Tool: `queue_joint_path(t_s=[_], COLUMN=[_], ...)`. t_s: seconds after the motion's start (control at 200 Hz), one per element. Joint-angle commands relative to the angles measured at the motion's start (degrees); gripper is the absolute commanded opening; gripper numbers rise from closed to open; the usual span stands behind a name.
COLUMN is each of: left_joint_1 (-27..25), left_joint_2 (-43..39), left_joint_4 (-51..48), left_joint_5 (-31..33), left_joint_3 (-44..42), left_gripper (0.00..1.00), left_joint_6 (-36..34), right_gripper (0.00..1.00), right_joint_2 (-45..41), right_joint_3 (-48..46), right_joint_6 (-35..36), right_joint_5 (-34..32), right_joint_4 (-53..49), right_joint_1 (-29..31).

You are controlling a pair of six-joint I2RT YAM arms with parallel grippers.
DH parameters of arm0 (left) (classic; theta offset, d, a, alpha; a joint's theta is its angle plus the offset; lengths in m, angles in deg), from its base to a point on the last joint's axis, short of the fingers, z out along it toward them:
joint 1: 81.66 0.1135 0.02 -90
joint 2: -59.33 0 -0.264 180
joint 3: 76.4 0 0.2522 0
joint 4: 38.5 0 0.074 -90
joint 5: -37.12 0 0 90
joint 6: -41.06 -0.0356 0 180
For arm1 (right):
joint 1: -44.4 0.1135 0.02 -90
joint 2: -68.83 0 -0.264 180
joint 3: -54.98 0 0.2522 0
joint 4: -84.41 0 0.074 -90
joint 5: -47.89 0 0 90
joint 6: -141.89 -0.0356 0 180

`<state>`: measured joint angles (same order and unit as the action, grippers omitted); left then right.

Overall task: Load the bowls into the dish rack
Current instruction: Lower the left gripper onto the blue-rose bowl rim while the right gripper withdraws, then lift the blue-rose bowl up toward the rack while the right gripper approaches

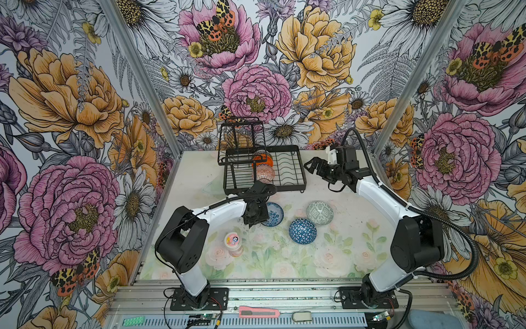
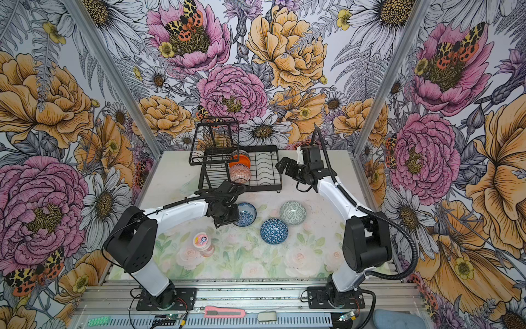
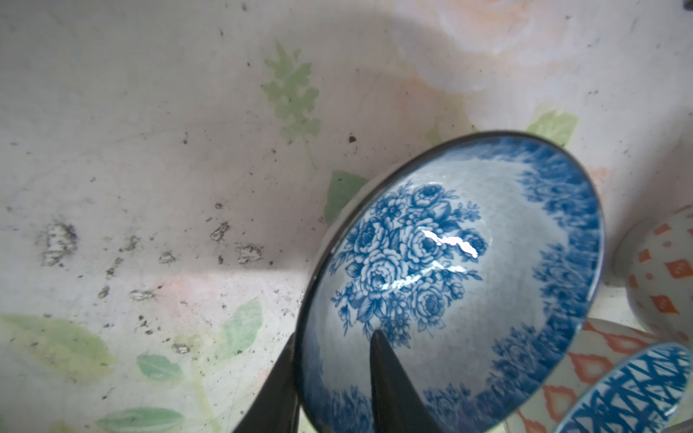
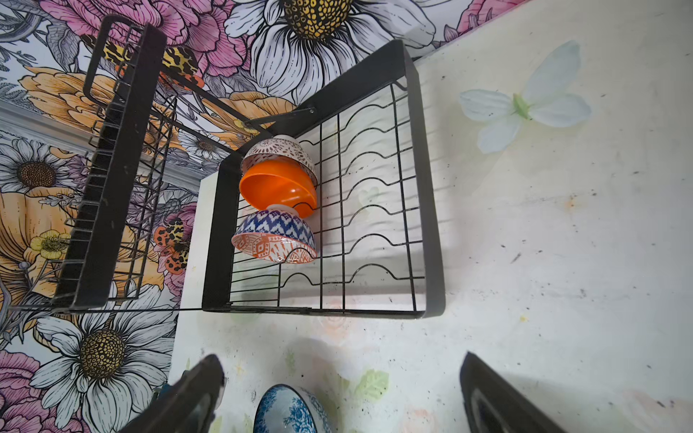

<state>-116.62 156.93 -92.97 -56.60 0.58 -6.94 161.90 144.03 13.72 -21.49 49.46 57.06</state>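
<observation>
The left gripper [image 3: 333, 339] straddles the rim of the white-blue floral bowl [image 3: 468, 262], one finger inside and one outside (whether they truly pinch it I cannot tell). The bowl is on the table [image 1: 313, 256], near the dish rack [image 1: 287, 168]. The right gripper [image 4: 343, 361] hangs wide open and empty beside the rack.

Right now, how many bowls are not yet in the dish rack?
3. The white-blue floral bowl has its rim between the left fingers; the grey-green bowl and the dark blue bowl rest free on the table beside it. None looks hidden.
</observation>
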Motion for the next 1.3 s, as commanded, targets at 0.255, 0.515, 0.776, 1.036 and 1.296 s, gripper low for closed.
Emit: queue_joint_path(t_s=[0.255,0.515,0.776,1.036,1.296], left_joint_1=[-0.1,-1.6,-5.8,-8.8,-9.2], left_joint_2=[-2.1,-5.1,-5.9,-3.3,0.1], left_joint_4=[0.3,0.3,0.8,12.1,29.6], left_joint_5=[3.3,8.7,22.6,28.9,33.4], left_joint_3=[2.4,6.8,15.3,20.4,21.8], left_gripper=[0.03,0.0,0.0,0.0,0.0], left_joint_6=[0.2,-1.0,-2.2,-6.5,-12.8], right_gripper=[0.99,0.99,0.99,0.99,0.99], right_joint_2=[-0.9,-0.1,-0.5,-1.3,-1.1], right_joint_3=[0.8,1.7,4.3,9.3,15.7], right_joint_6=[-1.7,-5.4,-14.5,-19.7,-26.9], right_joint_5=[-0.1,0.5,0.3,1.3,0.6], right_joint_4=[0.4,0.5,-0.2,-0.1,-0.1], right_joint_1=[-0.6,-1.6,-5.0,-6.5,-7.4])
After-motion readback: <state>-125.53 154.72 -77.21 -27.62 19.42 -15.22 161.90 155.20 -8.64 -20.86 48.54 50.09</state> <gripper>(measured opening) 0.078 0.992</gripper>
